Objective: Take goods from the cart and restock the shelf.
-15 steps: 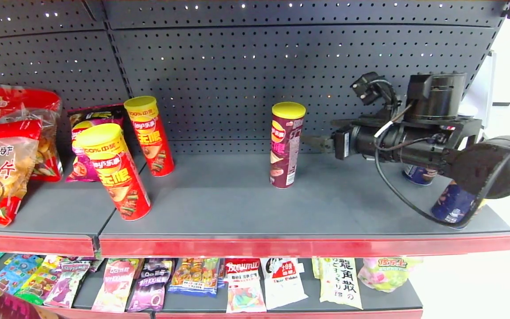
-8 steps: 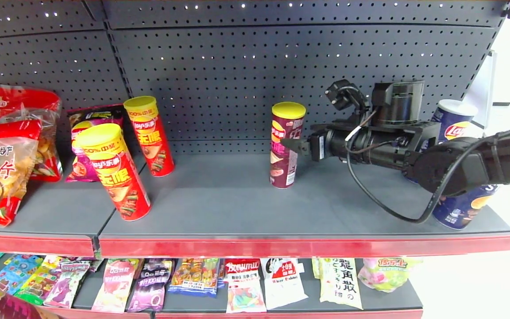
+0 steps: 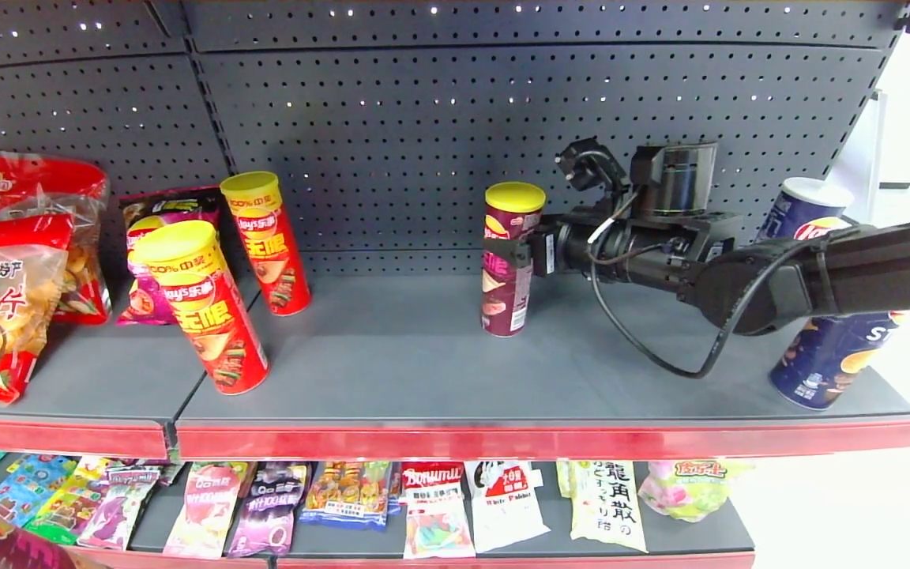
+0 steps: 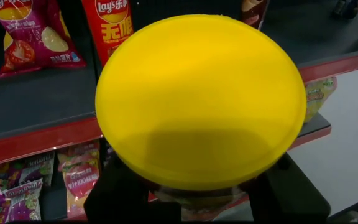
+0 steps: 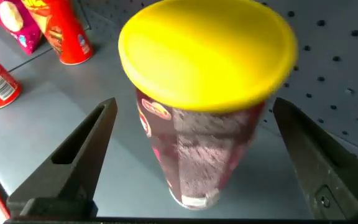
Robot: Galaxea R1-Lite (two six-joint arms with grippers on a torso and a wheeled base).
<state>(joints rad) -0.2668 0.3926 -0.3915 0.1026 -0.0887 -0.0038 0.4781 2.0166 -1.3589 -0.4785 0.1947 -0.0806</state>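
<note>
A purple chip can (image 3: 509,276) with a yellow lid stands upright mid-shelf. My right gripper (image 3: 520,254) comes at it from the right at label height. In the right wrist view the purple can (image 5: 204,155) sits between the open fingers (image 5: 79,155) of the right gripper (image 5: 194,106), with a gap on each side. My left gripper (image 4: 207,199) is shut on a second can, whose yellow lid (image 4: 201,93) faces the left wrist camera, with dark fingers (image 4: 132,196) flanking its body below.
Two red chip cans (image 3: 206,308) (image 3: 265,237) stand left of the purple one, with snack bags (image 3: 5,300) beyond. Two blue cans (image 3: 826,356) (image 3: 802,209) stand at the shelf's right end. The shelf's red front lip (image 3: 542,438) overhangs a lower shelf of packets (image 3: 439,506).
My right arm has moved left along the shelf until its fingers flank the purple can. The blue cans behind the arm have come into sight.
</note>
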